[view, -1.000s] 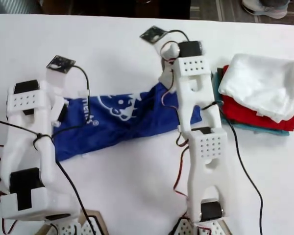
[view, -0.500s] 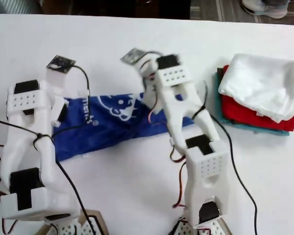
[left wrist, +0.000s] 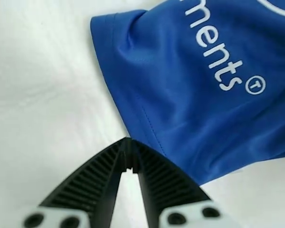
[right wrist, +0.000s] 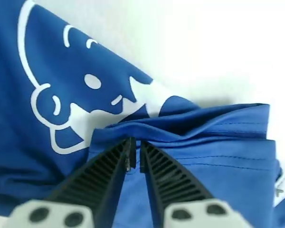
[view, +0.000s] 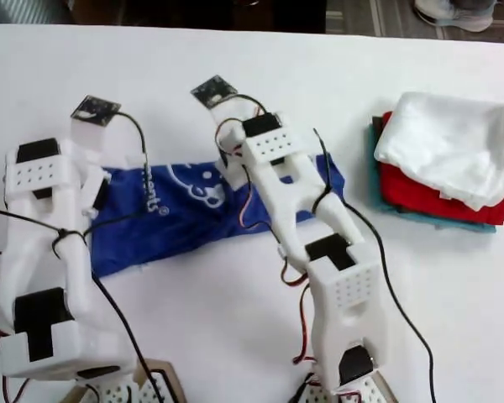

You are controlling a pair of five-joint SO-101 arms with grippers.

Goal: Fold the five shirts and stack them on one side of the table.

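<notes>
Folding, on the white tabletop, the blue shirt lying across its middle beside the stack of folded shirts, with the right hand clamped on a gathered fold and the left hand closed at the hem, and likely needing next to carry that fold across.

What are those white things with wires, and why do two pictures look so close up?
Those are two robot arms, a left arm and a right arm, each ending in a pincer called a gripper. One picture comes from a camera looking down over the white table. The two close-up ones come from small cameras on the arms' wrists. A blue shirt lies across the table, and a stack of folded shirts, white on top, sits off to one side. The right gripper is shut on a fold of the blue shirt; the left gripper is shut on nothing, just at its hem.
</notes>
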